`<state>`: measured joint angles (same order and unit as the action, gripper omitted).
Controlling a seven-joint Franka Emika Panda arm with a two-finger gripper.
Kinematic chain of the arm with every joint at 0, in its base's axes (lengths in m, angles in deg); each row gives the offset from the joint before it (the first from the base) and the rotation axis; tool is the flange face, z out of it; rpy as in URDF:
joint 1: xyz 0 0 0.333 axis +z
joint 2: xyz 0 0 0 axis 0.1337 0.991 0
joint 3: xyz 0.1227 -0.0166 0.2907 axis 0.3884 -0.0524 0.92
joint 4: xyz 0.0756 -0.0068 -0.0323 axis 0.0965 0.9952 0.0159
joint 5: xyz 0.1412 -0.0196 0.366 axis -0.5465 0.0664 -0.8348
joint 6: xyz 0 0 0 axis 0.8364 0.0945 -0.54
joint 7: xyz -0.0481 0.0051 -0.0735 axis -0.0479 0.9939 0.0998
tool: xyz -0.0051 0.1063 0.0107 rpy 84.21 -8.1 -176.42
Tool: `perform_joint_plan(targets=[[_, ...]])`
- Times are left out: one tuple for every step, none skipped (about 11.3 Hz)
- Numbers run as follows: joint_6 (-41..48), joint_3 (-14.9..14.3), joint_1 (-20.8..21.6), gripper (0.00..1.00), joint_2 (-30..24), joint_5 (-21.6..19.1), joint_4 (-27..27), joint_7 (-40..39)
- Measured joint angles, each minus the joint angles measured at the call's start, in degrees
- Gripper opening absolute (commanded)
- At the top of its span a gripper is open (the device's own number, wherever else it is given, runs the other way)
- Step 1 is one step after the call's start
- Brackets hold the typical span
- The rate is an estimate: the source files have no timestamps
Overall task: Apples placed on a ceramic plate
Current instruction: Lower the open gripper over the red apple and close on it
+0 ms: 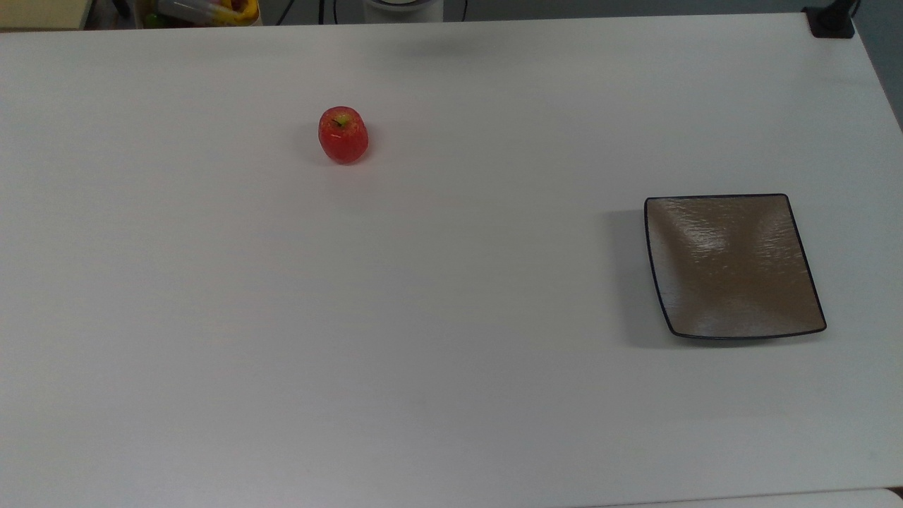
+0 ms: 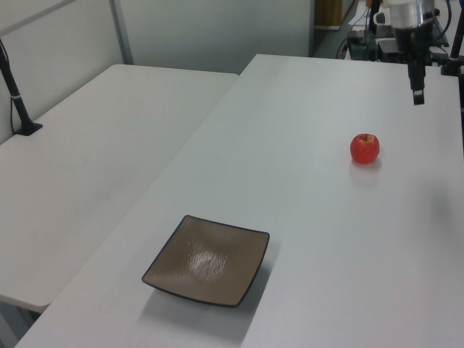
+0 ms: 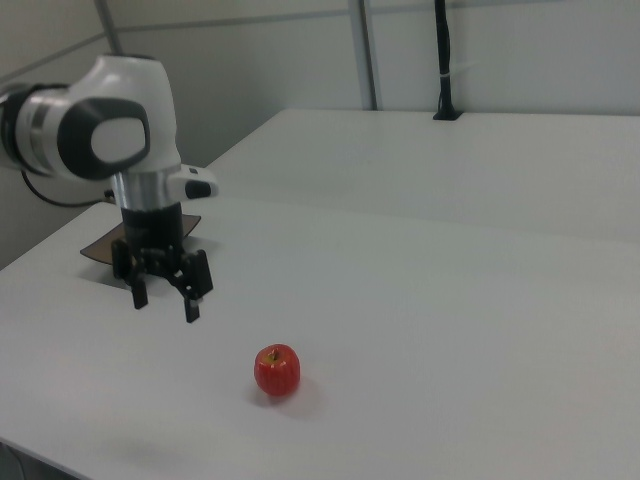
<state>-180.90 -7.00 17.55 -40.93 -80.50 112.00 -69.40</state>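
The black two-finger gripper (image 3: pixel 163 300) hangs above the white table (image 1: pixel 451 296) with its fingers spread apart and nothing between them, pointing down. In the right view it sits at the end of a white and grey arm (image 3: pixel 105 130), to the right view's left of the small glossy red apple with a yellow-green stem dimple (image 3: pixel 277 369) and higher in the frame, near it but clearly apart. In the left view the gripper (image 2: pixel 417 90) shows edge-on as a single dark bar, so its spread cannot be read there; the arm above it is cut off by the top edge.

The apple (image 1: pixel 343 135) stands upright on the bare table, stem dimple up. The square shallow brown-taupe ceramic plate with a thin black rim (image 1: pixel 734 267) lies well apart from it, toward the top view's right, holding nothing. In the right view the plate (image 3: pixel 97 248) is mostly hidden behind the arm and gripper, with a brown part showing on each side of the gripper.
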Motion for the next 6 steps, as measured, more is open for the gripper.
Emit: perform_joint_plan(targets=[[-4.5,0.0,0.0,1.00,-0.3,0.9,3.1,-0.3],[-9.0,0.0,0.0,1.00,-0.3,1.4,5.9,-0.7],[-12.4,0.0,0.0,1.00,-0.3,1.6,8.1,-1.1],[-16.1,-0.1,-0.1,1.00,-0.3,2.5,10.1,-1.8],[-19.5,-0.1,-0.6,1.00,-0.3,3.0,11.6,-2.7],[-24.4,-0.2,-1.5,1.00,0.1,3.3,13.5,-4.2]])
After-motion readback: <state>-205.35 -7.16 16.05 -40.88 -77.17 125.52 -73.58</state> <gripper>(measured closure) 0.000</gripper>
